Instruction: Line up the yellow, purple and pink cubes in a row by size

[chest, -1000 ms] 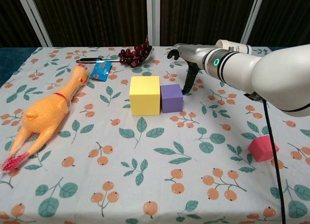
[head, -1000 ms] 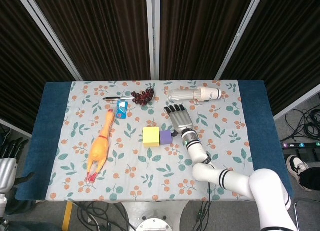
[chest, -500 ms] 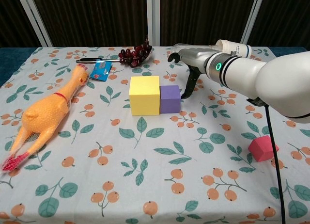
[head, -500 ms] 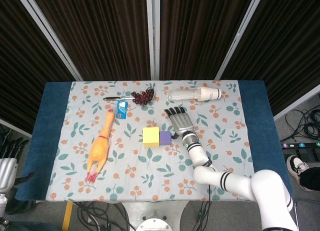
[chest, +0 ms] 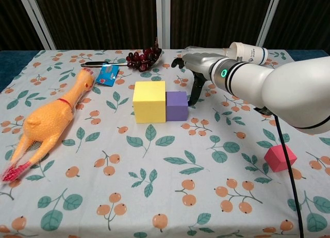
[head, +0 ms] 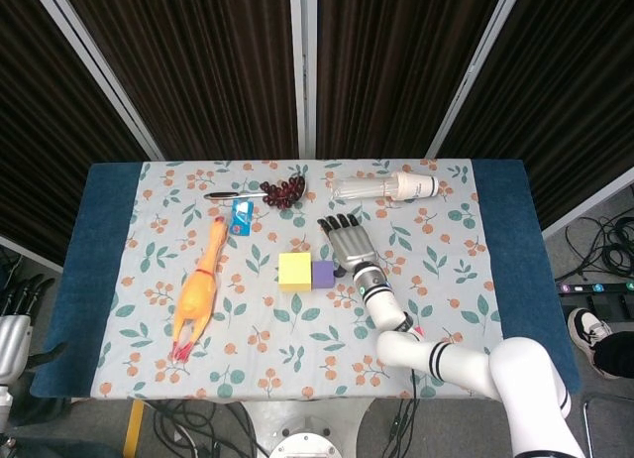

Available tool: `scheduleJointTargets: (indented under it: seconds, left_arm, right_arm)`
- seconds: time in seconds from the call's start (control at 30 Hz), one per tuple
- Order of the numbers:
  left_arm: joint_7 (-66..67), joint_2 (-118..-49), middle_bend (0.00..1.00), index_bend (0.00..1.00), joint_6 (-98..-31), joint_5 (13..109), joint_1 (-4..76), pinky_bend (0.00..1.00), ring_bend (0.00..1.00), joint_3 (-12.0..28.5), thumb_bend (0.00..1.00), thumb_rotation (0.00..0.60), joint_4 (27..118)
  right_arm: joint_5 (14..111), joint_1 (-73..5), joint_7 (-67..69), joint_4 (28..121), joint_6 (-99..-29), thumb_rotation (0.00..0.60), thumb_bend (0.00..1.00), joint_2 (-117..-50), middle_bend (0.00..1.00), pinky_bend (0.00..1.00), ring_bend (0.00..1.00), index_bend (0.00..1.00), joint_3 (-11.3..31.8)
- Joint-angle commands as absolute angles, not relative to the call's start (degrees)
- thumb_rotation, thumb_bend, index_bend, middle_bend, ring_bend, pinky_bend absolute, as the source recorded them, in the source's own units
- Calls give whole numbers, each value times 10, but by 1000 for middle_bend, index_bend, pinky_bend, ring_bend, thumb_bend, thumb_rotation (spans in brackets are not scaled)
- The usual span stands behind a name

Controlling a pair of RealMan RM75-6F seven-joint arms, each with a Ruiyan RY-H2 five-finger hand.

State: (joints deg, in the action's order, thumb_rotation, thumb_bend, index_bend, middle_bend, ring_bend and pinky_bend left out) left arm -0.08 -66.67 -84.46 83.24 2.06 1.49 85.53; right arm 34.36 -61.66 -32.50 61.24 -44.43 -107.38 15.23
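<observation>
The large yellow cube [head: 294, 271] [chest: 149, 101] and the smaller purple cube [head: 323, 274] [chest: 176, 105] stand side by side, touching, at the table's middle. My right hand [head: 347, 245] [chest: 198, 68] is just right of and behind the purple cube, fingers spread, holding nothing; one finger [chest: 195, 94] reaches down by the purple cube's right face. The small pink cube [chest: 280, 158] lies alone near the front right, under my right forearm. My left hand [head: 8, 331] hangs off the table's left end, fingers straight.
An orange rubber chicken [head: 198, 289] [chest: 49, 119] lies at the left. Along the back are a spoon [head: 233, 194], dark grapes [head: 284, 190] [chest: 144, 57], a blue packet [head: 240, 217] [chest: 107, 74] and a lying clear bottle [head: 386, 187] [chest: 247, 51].
The yellow and purple cubes have slid a little to the left together, and my right hand has followed them leftward. The pink cube and left hand stay put.
</observation>
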Motion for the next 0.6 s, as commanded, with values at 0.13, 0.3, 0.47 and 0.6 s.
scheduleJointTargets:
  seconds: [0.13,0.3,0.47,0.6]
  left_arm:
    - [-3,-668,189,162,-846,833,20,120,104,15,20,600,854]
    - [-4,-668,189,162,-846,832,19,120,104,14,20,600,852]
    - [-3,-669,189,162,-848,836,20,120,104,15,20,600,852]
    - [-3,-667,189,162,-853,840,19,120,104,16,20,600,854]
  right_arm:
    - [347,-618,-326,623,-448,600,0,-1073,60,0,0,79,155]
    - [351,-614,-333,632,-456,600,0,-1066,61,0,0,79,150]
    - [363,-595,-339,665,-477,600,0,-1034,60,0,0,79,136]
    - [399,-560,-326,742,-502,600,3,-972,62,0,0,79,117]
